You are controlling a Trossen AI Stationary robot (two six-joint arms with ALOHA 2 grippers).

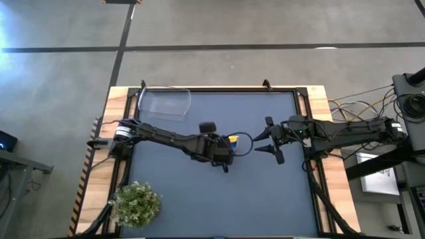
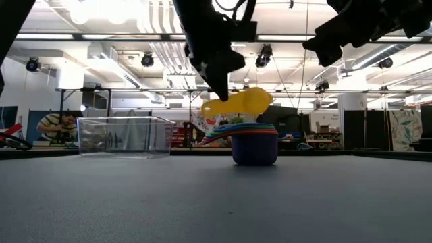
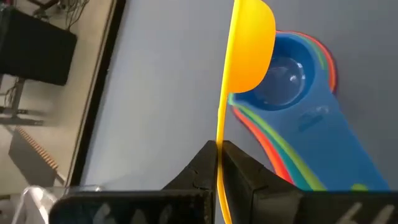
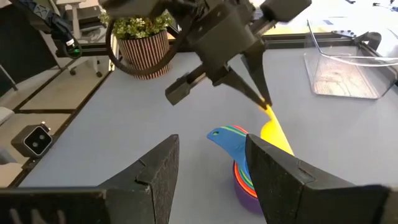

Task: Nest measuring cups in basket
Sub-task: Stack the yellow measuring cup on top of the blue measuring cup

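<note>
My left gripper [image 2: 219,74] is shut on the yellow measuring cup [image 2: 241,102] and holds it just above the stack of nested cups [image 2: 254,144] near the table's middle. The blue cup [image 3: 292,81] lies on top of the stack, with green, orange and red rims under it and a purple cup [image 4: 245,190] outermost; the stack stands on its base. My right gripper [image 4: 211,180] hovers open to the stack's right, above the table. The clear basket [image 1: 165,103] stands at the table's far left corner. My left gripper pinches the yellow cup's flat handle [image 3: 219,152] between its two fingers, with the handle on edge in the gap. The fingers [image 4: 252,87] come from above, slanting down. The cup is lifted clear, about level, its bowl [image 2: 253,100] over the stack.
A small green bushy plant [image 1: 136,202] in a striped pot stands at the near left corner. The blue table surface [image 1: 265,199] lies open near and right of the stack. A person [image 2: 57,126] sits in the room beyond the table.
</note>
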